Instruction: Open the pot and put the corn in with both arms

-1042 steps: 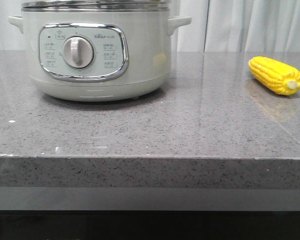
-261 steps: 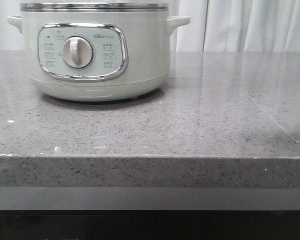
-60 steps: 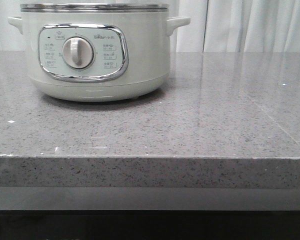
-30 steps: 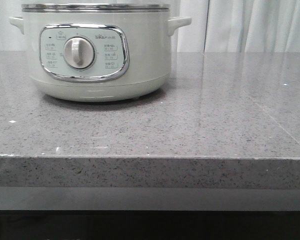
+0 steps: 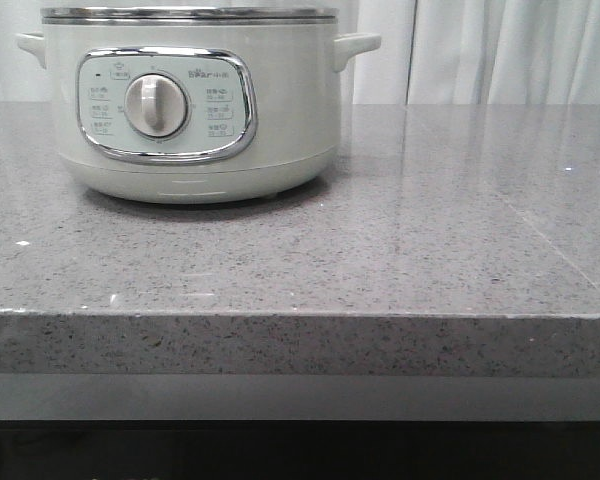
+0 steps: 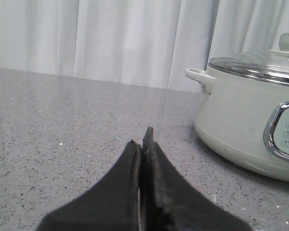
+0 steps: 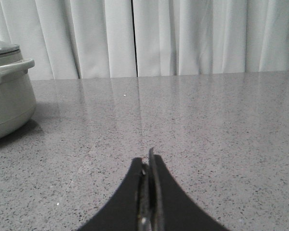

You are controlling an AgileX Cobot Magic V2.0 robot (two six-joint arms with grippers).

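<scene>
The left gripper [image 6: 143, 139] is keeping its jaws pressed together on nothing, hovering low over the grey stone counter [image 6: 62, 144] with the pot [image 6: 245, 125] just beside it. The right gripper [image 7: 148, 161] is likewise holding its jaws together, empty, with the pot [image 7: 7, 103] well apart from it. The pot [image 5: 195, 100] is sitting toward the counter's [image 5: 380, 250] back left corner, wearing its glass lid [image 6: 260, 65]. The corn is not showing in any view.
</scene>
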